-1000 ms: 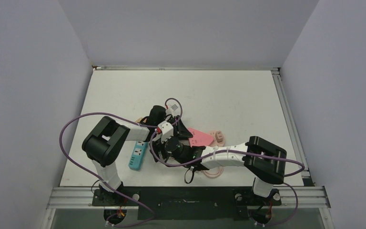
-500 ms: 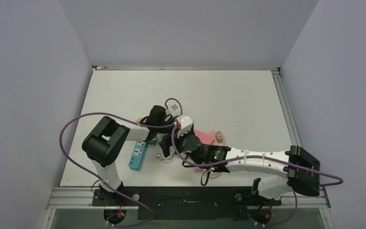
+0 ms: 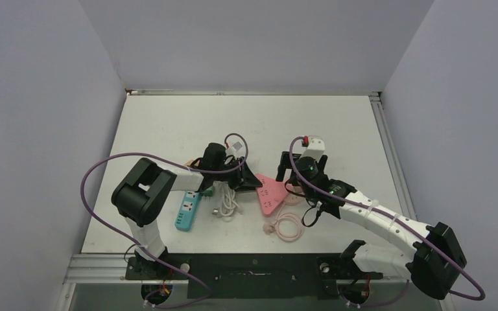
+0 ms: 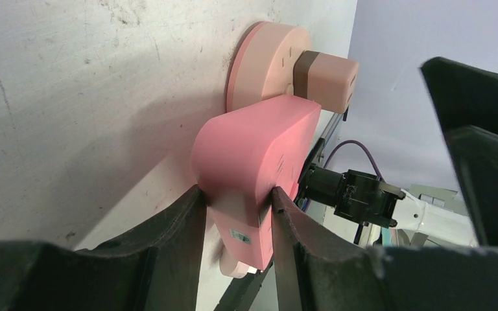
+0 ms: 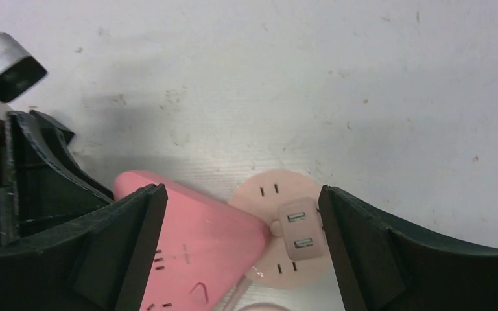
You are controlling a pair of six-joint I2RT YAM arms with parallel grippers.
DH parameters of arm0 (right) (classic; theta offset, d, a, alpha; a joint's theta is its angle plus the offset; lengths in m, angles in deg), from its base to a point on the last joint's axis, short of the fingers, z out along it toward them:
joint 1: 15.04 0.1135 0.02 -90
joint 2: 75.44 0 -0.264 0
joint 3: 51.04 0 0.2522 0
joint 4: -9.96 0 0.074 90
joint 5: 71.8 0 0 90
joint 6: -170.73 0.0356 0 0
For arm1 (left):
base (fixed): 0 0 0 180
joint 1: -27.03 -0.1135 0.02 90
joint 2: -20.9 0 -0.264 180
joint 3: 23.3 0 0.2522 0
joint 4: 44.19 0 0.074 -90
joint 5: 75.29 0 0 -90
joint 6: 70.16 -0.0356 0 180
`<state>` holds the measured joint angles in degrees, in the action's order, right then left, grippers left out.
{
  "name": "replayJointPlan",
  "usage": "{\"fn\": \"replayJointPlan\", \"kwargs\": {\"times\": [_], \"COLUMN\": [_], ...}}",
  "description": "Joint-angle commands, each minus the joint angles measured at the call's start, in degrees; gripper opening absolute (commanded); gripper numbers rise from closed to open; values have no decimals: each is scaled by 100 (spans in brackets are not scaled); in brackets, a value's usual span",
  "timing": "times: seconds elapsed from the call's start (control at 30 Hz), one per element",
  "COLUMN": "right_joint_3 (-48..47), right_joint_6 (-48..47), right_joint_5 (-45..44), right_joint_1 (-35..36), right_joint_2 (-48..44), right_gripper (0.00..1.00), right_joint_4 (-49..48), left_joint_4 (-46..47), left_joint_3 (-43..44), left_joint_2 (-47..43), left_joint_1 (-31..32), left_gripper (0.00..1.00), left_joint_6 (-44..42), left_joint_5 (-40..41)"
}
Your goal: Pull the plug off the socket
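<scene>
While the left end effector [image 4: 233, 208] is clenched on one end of the 1 pink power strip [image 4: 254, 146], pinning it flat to the tabletop [image 3: 337, 123], the right end effector [image 5: 241, 193] hangs released above, its 2 fingers [image 5: 356, 240] spread wide. From where I stand, the 1 plug [image 5: 300, 236], a beige block with 2 USB ports, is seated in the 1 round pink socket [image 5: 273, 189]. That socket touches the pink strip's corner. The plug lies between the right fingers, nearer the right-hand one, and I see neither touching it. Off to the left lie 1 blue-green power strip [image 3: 187, 210] and 1 white cord bundle [image 3: 225, 202]. 1 pink coiled cord [image 3: 290, 228] lies nearer the arm bases.
</scene>
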<state>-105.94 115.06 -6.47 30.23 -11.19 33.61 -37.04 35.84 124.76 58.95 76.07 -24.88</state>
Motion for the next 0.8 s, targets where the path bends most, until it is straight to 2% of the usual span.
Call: {"fn": "replayJointPlan", "kwargs": {"times": [0.0,0.23,0.4,0.67,0.77], "right_joint_3": [283,580,650,572,577], "right_joint_6": [379,670,507,238,221], "right_joint_5": [759,768,707,852,899], "right_joint_1": [-352,-488,-778,-965,-975], "right_joint_2": [-325,-467,-349,141,152], "right_gripper": [91,92,91,72,71], "right_joint_4": [326,575,445,293,300], "left_joint_4": [-315,174,439,319,335], "left_joint_3": [84,-65,-169,-136,-143], "left_joint_2": [-98,-14,191,143,160], "left_joint_1": [-2,95,209,244,260], "left_gripper": [24,46,48,49,51], "left_joint_6": [-319,48,300,198,228], "left_joint_5": [174,-52,-148,-98,-114]}}
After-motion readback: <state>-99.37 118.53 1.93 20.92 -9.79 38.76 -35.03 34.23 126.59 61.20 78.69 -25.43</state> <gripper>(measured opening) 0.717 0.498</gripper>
